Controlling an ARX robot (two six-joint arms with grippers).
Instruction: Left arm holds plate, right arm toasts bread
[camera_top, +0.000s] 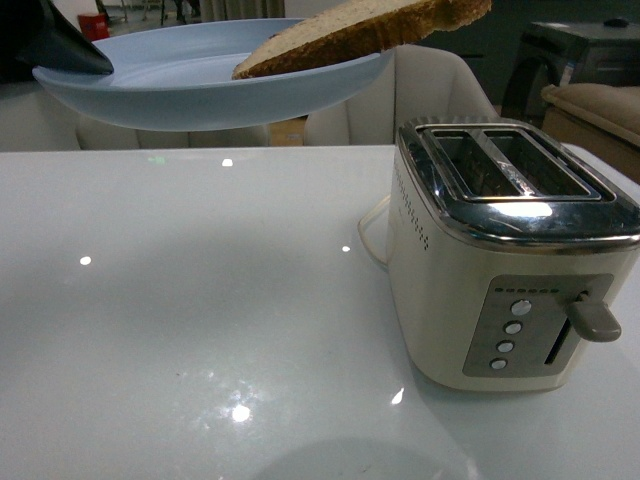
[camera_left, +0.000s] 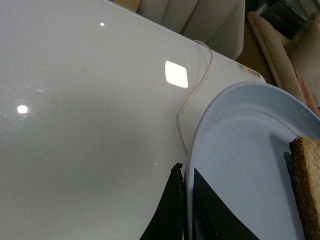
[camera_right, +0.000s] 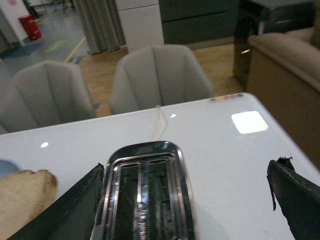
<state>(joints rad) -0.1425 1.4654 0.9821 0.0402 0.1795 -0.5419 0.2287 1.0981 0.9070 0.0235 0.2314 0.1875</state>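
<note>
Left fingers (camera_left: 172, 210) clamped on plate (camera_left: 240, 150) rim, plate held above surface (camera_top: 200, 300). Bread (camera_top: 370, 35) on plate, far end overhanging rim toward toaster (camera_top: 500, 250). Right fingers (camera_right: 70, 205) wide apart, empty, over toaster; bread lies to their left, long axis pointing toward them.

**Inspector:** Left gripper (camera_left: 185, 172), finish and form?

**Assistant:** The left fingers (camera_left: 167, 215) are two thin blades, matte black with a brownish cast. They are flat-sided and taper to sharp points. One tip is slightly ragged. In the front view, only a plain black wedge shows.

**Inspector:** Right gripper (camera_right: 186, 167)?

**Assistant:** Same dark matte material. The right fingers (camera_right: 67, 212) are broader wedges with straight edges. One tip carries a frayed, torn-looking edge, and the other looks clean. Their surfaces are dull and uniform.
</note>
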